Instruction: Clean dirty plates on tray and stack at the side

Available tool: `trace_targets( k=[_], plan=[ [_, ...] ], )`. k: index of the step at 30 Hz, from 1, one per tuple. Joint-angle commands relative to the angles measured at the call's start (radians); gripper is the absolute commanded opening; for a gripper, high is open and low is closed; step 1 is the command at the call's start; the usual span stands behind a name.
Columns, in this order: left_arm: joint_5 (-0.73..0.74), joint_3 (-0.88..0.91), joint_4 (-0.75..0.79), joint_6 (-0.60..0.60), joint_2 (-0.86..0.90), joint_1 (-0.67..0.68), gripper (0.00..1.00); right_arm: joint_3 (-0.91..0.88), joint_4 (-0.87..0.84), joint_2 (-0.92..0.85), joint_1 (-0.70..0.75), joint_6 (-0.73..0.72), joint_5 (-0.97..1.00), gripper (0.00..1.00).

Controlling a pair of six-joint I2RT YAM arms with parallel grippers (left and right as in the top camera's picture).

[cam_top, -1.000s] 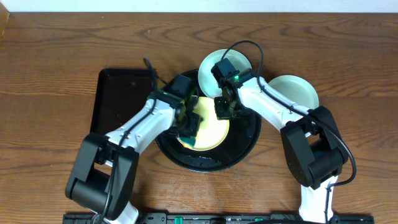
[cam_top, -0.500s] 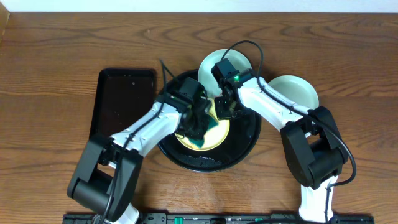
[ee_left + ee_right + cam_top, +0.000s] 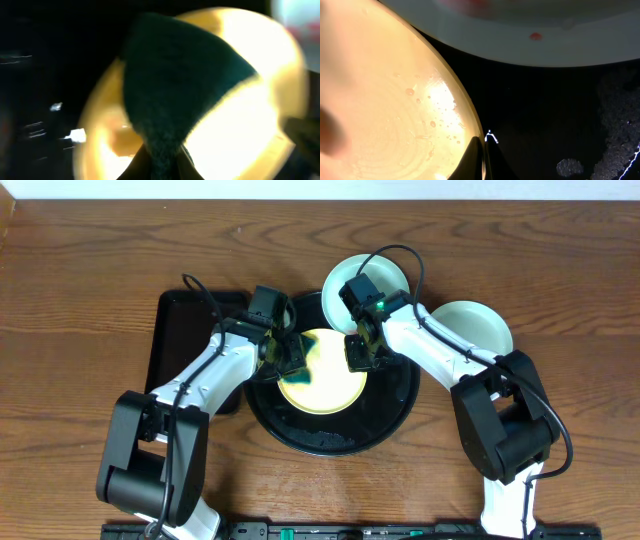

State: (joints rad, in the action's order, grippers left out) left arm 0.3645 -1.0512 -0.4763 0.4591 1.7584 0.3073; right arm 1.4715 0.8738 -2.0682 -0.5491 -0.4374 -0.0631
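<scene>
A pale yellow plate [image 3: 325, 375] [image 3: 385, 100] [image 3: 240, 130] lies in the round black tray [image 3: 390, 415] [image 3: 545, 115]. My left gripper [image 3: 292, 360] [image 3: 162, 162] is shut on a dark green sponge [image 3: 300, 366] [image 3: 175, 85], which presses on the plate's left part. At the plate's right edge, my right gripper [image 3: 360, 356] [image 3: 483, 157] is shut on the rim, one finger on each side of it. A light mint plate [image 3: 368, 278] [image 3: 545, 45] with red specks overlaps the tray's back rim. Another mint plate [image 3: 480, 326] rests on the table to the right.
A rectangular black tray [image 3: 190, 340] lies to the left of the round tray, under my left arm. Water drops bead on the round tray's floor [image 3: 615, 115]. Bare wooden table [image 3: 100, 260] stretches around both trays.
My left gripper has swept the sponge from the plate's lower middle up to its left edge. The right gripper has stayed on the rim.
</scene>
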Motion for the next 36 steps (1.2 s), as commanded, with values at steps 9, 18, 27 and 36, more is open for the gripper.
trace_targets(
  k=[9,18,27,36],
  plan=[
    [0.060,0.011,0.035,-0.082,0.000,0.089,0.08,0.014,0.002,-0.012,-0.002,-0.011,0.036,0.01],
    [-0.179,-0.029,0.023,0.077,-0.029,0.010,0.08,0.014,0.001,-0.011,-0.002,-0.003,0.035,0.01],
    [-0.220,-0.095,-0.064,0.059,-0.234,-0.225,0.08,0.035,0.002,0.116,0.008,0.105,0.001,0.01],
    [-0.222,-0.080,-0.125,0.028,-0.243,-0.303,0.07,0.035,0.051,0.339,0.091,0.105,0.146,0.01]
  ],
)
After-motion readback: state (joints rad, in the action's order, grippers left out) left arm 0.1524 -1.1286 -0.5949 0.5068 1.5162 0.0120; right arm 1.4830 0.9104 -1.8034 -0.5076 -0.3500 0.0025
